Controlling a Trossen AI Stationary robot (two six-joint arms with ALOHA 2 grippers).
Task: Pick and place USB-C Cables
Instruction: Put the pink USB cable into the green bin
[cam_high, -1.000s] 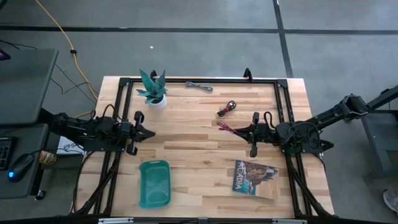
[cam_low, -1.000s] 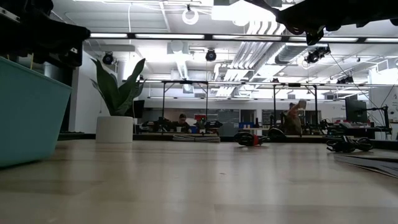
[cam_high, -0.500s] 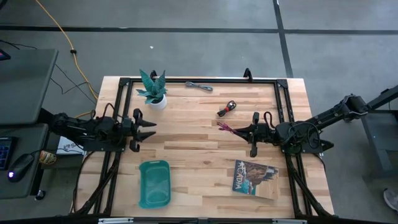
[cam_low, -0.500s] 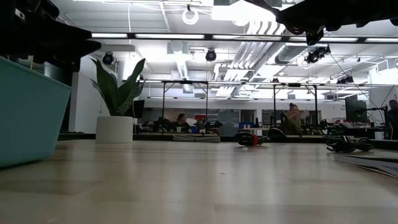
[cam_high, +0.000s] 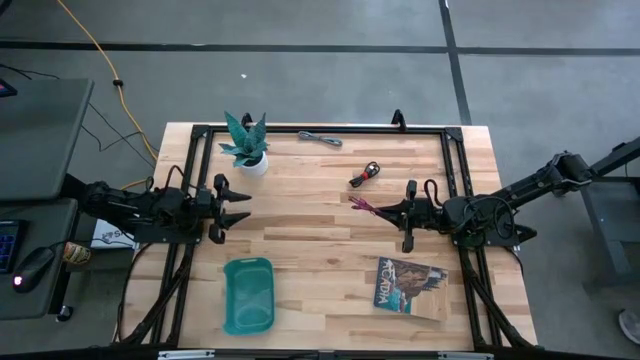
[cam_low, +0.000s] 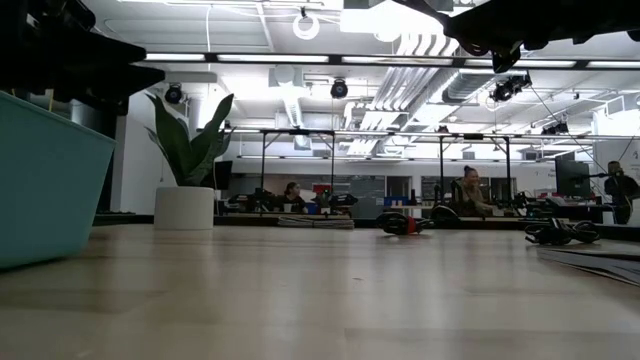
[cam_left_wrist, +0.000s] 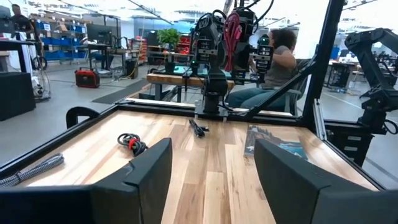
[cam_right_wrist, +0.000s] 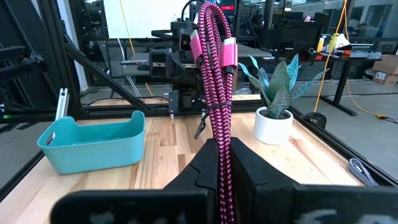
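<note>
**Maroon cable clamped in right tool, left tool spread apart**

The maroon-purple cable (cam_right_wrist: 214, 93) is clamped between the closed fingers of the right tool (cam_high: 358, 205), held above the bench (cam_high: 320, 250) near its middle-right. The left tool (cam_high: 240, 208) is seen with fingers (cam_left_wrist: 146, 168) spread apart, nothing between them, over the bench's left side, between the potted plant (cam_high: 246, 145) and the teal tray (cam_high: 248, 295). The black-and-red cable (cam_high: 366, 173) is lying on the bench just beyond the right tool. The grey cable (cam_high: 320, 139) is lying near the far edge, right of the plant. A book (cam_high: 408, 284) is lying at front right.
</note>
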